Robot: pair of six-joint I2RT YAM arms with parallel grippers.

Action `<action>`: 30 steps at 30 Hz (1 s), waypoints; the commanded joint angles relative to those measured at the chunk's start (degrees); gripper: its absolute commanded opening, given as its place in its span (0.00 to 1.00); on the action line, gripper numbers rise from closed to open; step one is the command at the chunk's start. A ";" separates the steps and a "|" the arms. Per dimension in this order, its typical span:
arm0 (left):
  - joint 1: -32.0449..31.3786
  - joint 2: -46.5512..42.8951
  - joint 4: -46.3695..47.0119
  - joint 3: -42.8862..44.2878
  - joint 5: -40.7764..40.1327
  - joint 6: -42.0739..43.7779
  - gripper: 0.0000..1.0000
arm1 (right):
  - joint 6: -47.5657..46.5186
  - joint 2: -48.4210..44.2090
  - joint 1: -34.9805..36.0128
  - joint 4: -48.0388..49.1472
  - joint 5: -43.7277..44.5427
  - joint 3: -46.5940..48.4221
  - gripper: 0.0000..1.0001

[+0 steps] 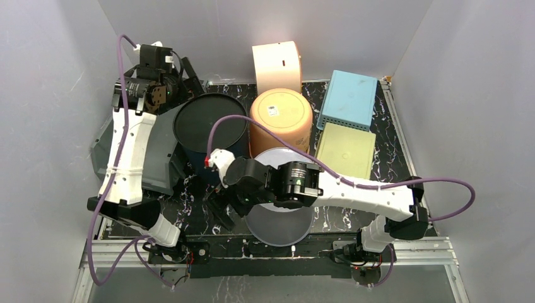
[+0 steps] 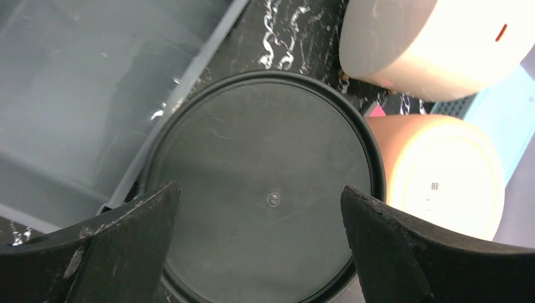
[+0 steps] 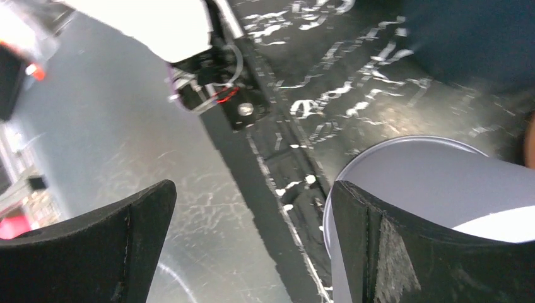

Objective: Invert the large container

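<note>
**Hidden or unclear.** From above, the right arm crosses the large pale grey round plastic container [image 1: 277, 227] and covers its middle, so I see only its far rim and near half. In the right wrist view the container is cut off at the right and bottom edges, and the finger [image 3: 391, 252] on that side overlaps its rim. I cannot tell whether they touch. I also cannot tell whether the flat pale face turned upward is an open mouth or a closed base. The far part of that view is blurred.

**Orientation.** The container stands on the black marbled table [image 1: 388, 151] at near centre. Its round face points up at the overhead camera, so its axis is vertical.

**Relation to the grippers.** The right gripper [image 3: 252, 196] sits at the container's near-left edge. Its fingers are spread wide with nothing between them, and the container lies to the right of the gap, not inside it. The left gripper [image 2: 258, 189] is well apart at far left. Its fingers are also spread wide and empty, above a dark round container with a flat top [image 1: 211, 123].

**Surroundings.**
- An upright peach cylinder [image 1: 281, 113] stands just beyond the grey container.
- A second peach cylinder [image 1: 276, 66] lies on its side farther back.
- A light blue rectangular basket [image 1: 348, 98] and a pale green rectangular box [image 1: 346, 148] stand on the right.
- A grey bin [image 1: 158, 151] sits at the left, partly behind the left arm.
</note>
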 commanded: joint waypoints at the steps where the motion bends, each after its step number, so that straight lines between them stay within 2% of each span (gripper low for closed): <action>1: 0.29 0.60 3.17 -2.81 7.50 2.29 0.98 | 6.28 -5.19 -0.37 -10.58 20.85 -4.62 0.95; 5: 0.29 0.61 4.43 -5.65 9.61 2.74 0.98 | 11.80 -8.47 -2.79 -16.06 30.11 -8.37 0.98; 11: 0.27 0.47 5.46 -7.17 12.70 3.24 0.98 | 12.59 -12.05 -12.01 -17.77 33.25 -12.78 0.98; 15: 0.27 0.01 5.10 -8.25 12.62 3.78 0.98 | 10.38 -12.82 -12.77 -14.31 30.95 -10.65 0.98; 20: 0.16 -1.48 6.43 -13.57 15.11 3.25 0.98 | 9.28 -11.44 -12.77 -9.35 26.55 -8.56 0.98; 25: -0.16 -4.87 8.78 -20.25 20.45 1.45 0.98 | 11.03 -12.72 -13.23 -5.60 28.35 -6.71 0.98; 27: -1.71 -6.09 9.96 -22.59 22.64 0.64 0.98 | 11.50 -13.76 -13.81 -4.43 30.05 -6.01 0.98; 30: -7.64 -6.94 12.83 -25.59 22.94 -0.84 0.98 | 12.10 -15.61 -15.20 -2.51 33.05 -5.45 0.98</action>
